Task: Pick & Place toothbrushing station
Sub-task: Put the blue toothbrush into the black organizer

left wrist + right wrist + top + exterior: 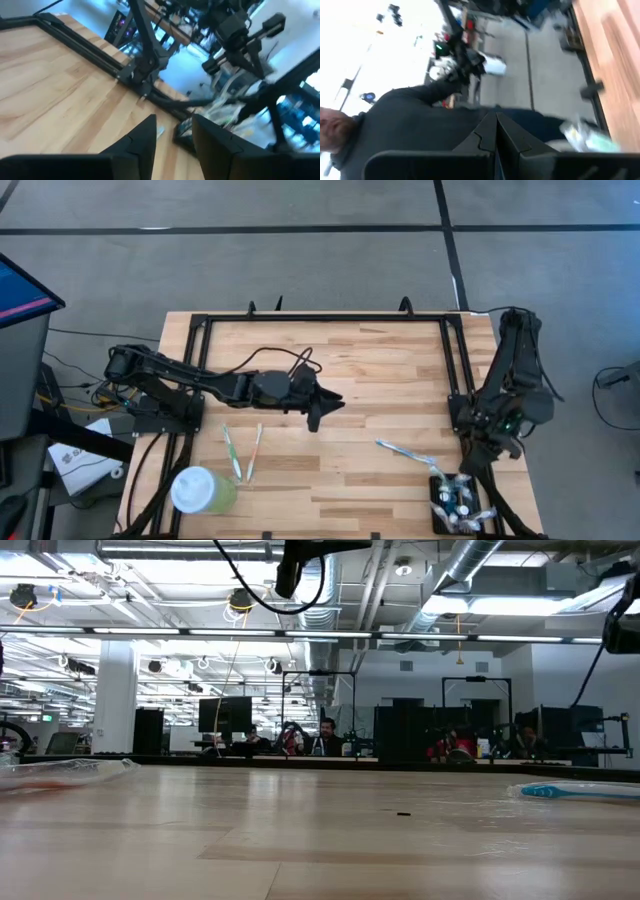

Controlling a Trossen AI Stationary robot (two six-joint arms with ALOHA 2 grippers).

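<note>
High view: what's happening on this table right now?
The left gripper hangs over the middle of the wooden table, fingers apart, holding nothing. The right gripper is shut and empty, its arm moving at the table's right edge. The toothbrushing station sits untouched at the near right corner, a wrapped toothbrush beside it. Two toothbrushes and a green cup lie near left.
</note>
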